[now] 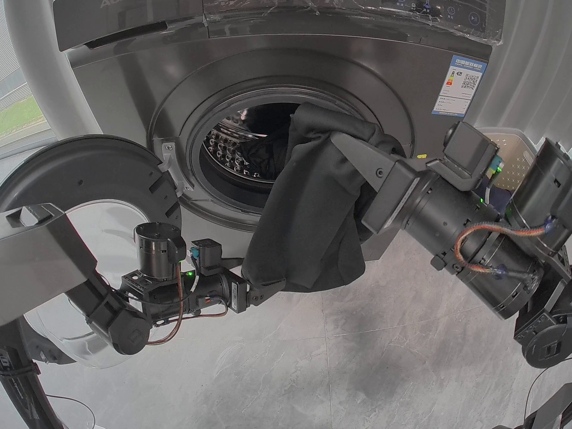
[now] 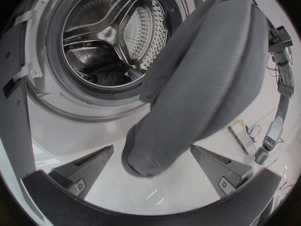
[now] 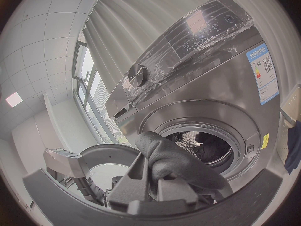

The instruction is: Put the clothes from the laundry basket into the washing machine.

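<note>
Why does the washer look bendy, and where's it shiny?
Left wrist view: the wide lens curves the washing machine; light sparkles on the drum. Right wrist view: curved too, white glare on the wrapped control panel. Head view: straighter, small glints on that wrap.

Black garment, silver-grey washing machine, cream laundry basket.

Soft daylight comes from the window on the left, helped by a lit ceiling panel. Plastic film on the control panel of the washing machine throws a bright glare. The drum gleams on its studded wall. A faint shadow lies on the pale floor below the black garment. Both wrist views bow strongly, with black corners.
</note>
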You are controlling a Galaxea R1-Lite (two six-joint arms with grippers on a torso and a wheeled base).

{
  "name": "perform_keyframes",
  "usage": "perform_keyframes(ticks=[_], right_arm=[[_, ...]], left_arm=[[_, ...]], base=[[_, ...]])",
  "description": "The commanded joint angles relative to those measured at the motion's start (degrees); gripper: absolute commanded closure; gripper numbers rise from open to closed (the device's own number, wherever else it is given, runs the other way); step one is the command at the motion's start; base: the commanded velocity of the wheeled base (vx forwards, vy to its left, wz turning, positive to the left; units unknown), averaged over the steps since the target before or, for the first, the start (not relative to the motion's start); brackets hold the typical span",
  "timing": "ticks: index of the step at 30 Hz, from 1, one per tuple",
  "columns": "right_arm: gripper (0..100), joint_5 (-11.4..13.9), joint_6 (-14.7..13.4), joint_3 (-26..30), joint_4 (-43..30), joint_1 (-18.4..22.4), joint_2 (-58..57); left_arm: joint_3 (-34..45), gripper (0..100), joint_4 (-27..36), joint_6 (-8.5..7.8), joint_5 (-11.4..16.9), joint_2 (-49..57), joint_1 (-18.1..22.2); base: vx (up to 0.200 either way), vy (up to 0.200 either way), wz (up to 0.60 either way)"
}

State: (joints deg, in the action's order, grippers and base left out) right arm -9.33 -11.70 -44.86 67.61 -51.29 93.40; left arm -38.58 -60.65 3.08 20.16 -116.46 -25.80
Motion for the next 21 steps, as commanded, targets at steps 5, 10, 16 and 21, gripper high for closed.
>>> perform_keyframes(ticks=[5, 10, 16, 21], right_arm=[[100, 0.0, 0.0, 1.4, 0.1, -0.4, -1.0], [100, 0.0, 0.0, 1.5, 0.2, -0.3, -1.0], [100, 0.0, 0.0, 1.5, 0.2, -0.3, -0.8], [100, 0.0, 0.0, 1.5, 0.2, -0.3, -0.6]], left_arm=[[-3.7, 0, -1.6, -0.01, 0.6, -4.1, 1.6], [-4.0, 0, -3.8, -0.10, 1.8, -4.0, 0.9], [-3.4, 0, -7.8, -0.01, 3.3, -4.2, -0.5], [-3.0, 0, -8.3, -0.01, 4.5, -4.7, -1.6]], base=[[0.000, 0.000, 0.00], [0.000, 0.000, 0.00], [0.000, 0.000, 0.00], [0.000, 0.000, 0.00]])
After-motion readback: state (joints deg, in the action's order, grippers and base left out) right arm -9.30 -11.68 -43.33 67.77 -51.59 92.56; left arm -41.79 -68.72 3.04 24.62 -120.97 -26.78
